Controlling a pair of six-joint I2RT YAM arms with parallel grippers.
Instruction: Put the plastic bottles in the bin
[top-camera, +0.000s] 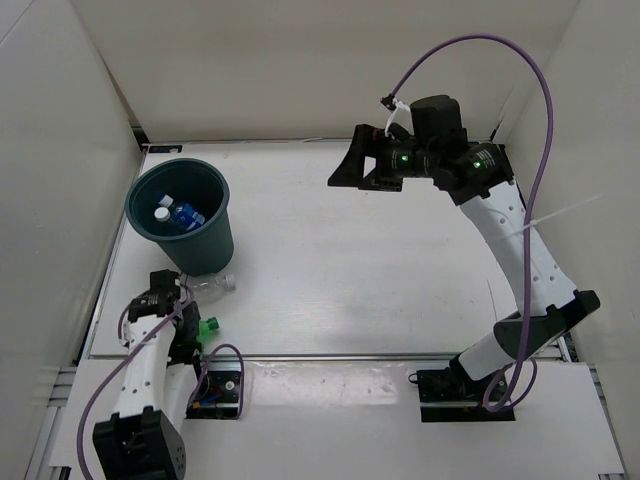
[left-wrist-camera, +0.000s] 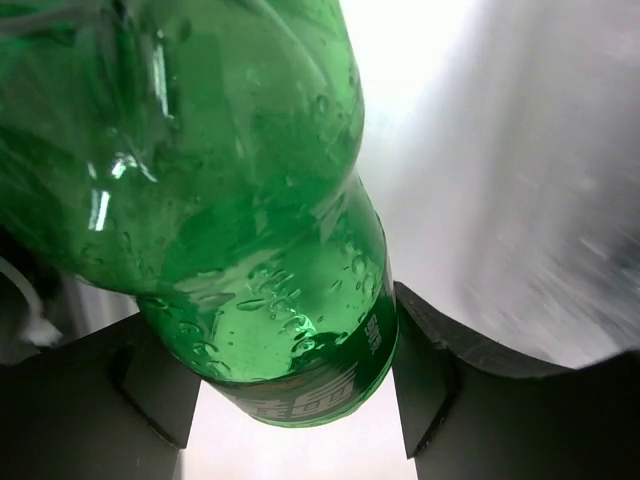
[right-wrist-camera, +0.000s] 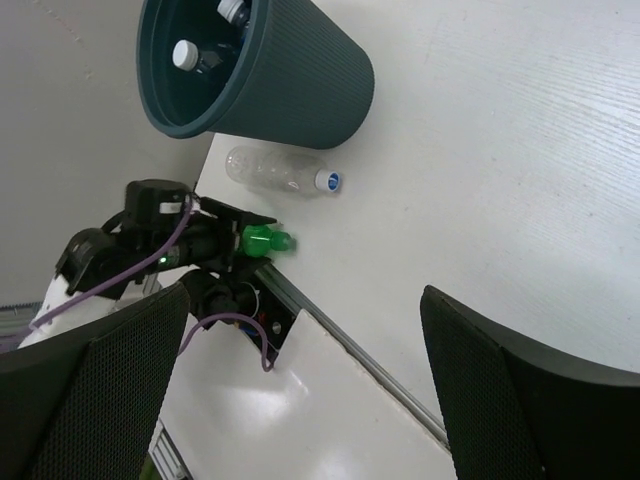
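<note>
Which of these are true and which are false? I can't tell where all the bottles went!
1. The green bottle is already in the bin. False: the green bottle sits between the fingers of the left gripper, outside the bin.
2. Two white-capped bottles are inside the bin. True: the white-capped bottles lie in it.
3. The clear bottle is standing upright. False: the clear bottle lies on its side on the table, right beside the bin.
4. The right gripper is open with nothing in it. True: the right gripper has its fingers wide apart and holds nothing.
</note>
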